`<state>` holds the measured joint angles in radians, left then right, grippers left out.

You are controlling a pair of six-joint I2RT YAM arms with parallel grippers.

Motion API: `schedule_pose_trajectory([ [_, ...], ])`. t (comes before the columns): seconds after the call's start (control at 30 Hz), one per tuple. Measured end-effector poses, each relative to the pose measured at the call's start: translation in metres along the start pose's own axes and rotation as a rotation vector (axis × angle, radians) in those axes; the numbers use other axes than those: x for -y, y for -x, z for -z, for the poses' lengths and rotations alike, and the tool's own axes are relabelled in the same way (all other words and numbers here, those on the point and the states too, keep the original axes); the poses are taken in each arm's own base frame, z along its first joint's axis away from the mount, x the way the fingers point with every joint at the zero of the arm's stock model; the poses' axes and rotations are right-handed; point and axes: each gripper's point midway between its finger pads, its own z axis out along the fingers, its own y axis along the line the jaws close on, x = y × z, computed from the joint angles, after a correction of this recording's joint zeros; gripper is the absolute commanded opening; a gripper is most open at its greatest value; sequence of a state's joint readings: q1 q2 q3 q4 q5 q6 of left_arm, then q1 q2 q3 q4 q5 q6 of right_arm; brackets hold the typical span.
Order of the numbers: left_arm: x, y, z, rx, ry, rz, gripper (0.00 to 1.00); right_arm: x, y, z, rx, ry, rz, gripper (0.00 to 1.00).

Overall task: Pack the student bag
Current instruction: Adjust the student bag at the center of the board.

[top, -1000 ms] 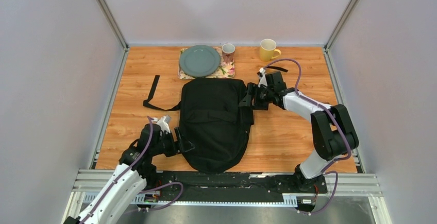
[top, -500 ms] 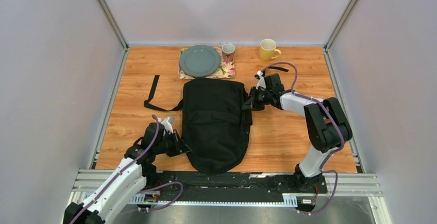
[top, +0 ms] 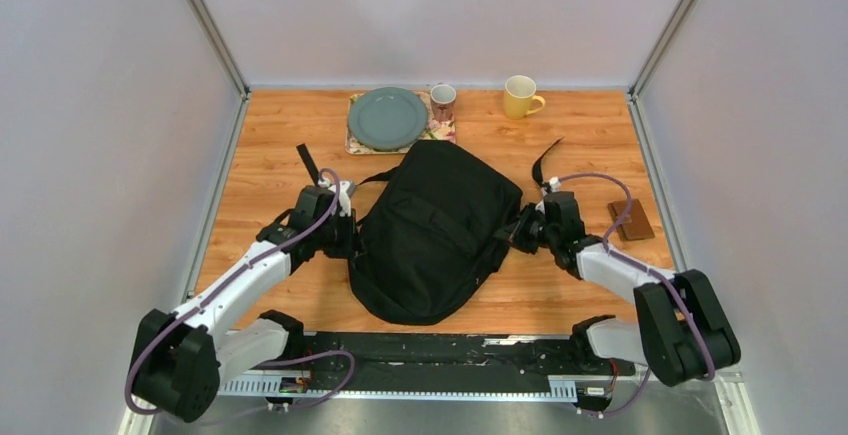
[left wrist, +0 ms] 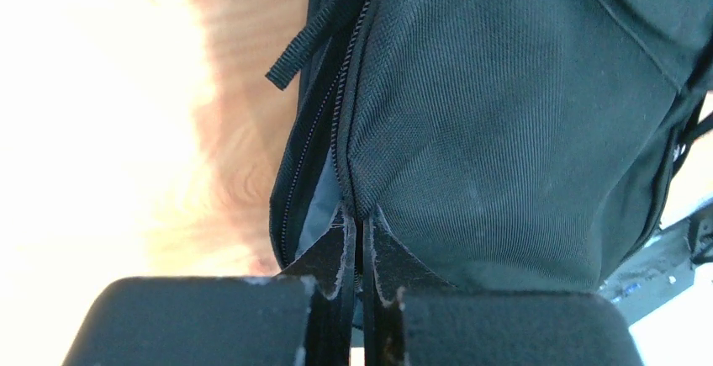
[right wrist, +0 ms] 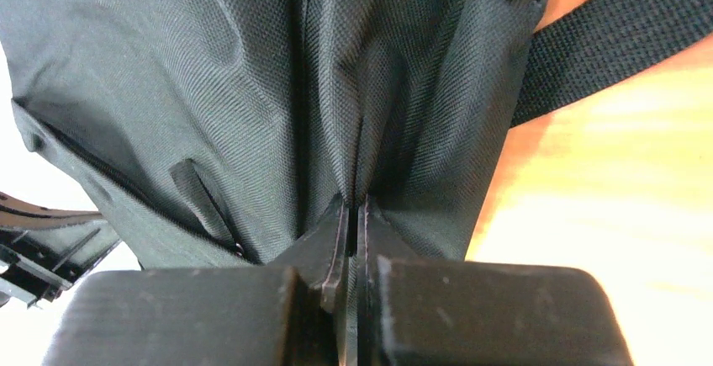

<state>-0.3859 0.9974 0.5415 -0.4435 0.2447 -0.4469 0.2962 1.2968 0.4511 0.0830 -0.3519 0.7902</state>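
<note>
Logged both pincers snapped closed within the last second: left gripper (left wrist: 357, 225) pressed together on a thin fold of the student bag (top: 435, 230) just beside the zip (left wrist: 340, 114), right gripper (right wrist: 353, 210) nipping a pleat of fabric on the opposite flank. Found the bag no longer flat and square at frame centre but skewed, bunched and puffed up, its upper end now close below the plate (top: 387, 118). Noted a strap (top: 545, 160) flicked upward at right of centre, and a brown wallet (top: 631, 220) at the right edge (formerly hidden behind the right arm). Read as a two-sided hold for turning or propping the bag. Judged packing proper not yet begun; saw nothing going in.
</note>
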Motion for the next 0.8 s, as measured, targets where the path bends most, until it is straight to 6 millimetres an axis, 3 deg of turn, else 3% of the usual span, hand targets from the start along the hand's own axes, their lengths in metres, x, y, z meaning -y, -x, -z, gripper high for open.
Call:
schedule_pose_trajectory([
  [0.1, -0.001, 0.02, -0.005, 0.009, 0.025, -0.042, 0.08, 0.003, -0.01, 0.008, 0.055, -0.005, -0.07, 0.0],
  [0.13, -0.003, 0.027, -0.007, 0.013, 0.036, -0.049, 0.22, 0.001, -0.013, 0.01, 0.074, -0.002, -0.089, 0.0],
  [0.23, -0.01, 0.042, -0.012, 0.017, 0.061, -0.052, 0.48, -0.002, -0.022, 0.018, 0.121, 0.012, -0.135, 0.0],
  [0.4, -0.013, 0.059, -0.012, 0.039, 0.084, -0.07, 0.75, -0.003, -0.024, 0.026, 0.177, 0.015, -0.201, 0.0],
  [0.5, -0.014, 0.06, -0.002, 0.078, 0.097, -0.07, 0.77, -0.004, -0.022, 0.028, 0.19, 0.013, -0.215, 0.0],
  [0.6, -0.007, 0.063, 0.02, 0.165, 0.08, -0.072, 0.77, -0.002, -0.022, 0.027, 0.189, 0.005, -0.22, 0.0],
  [0.8, 0.046, 0.07, 0.065, 0.37, -0.09, -0.143, 0.78, -0.001, -0.023, 0.026, 0.185, -0.002, -0.227, 0.0],
])
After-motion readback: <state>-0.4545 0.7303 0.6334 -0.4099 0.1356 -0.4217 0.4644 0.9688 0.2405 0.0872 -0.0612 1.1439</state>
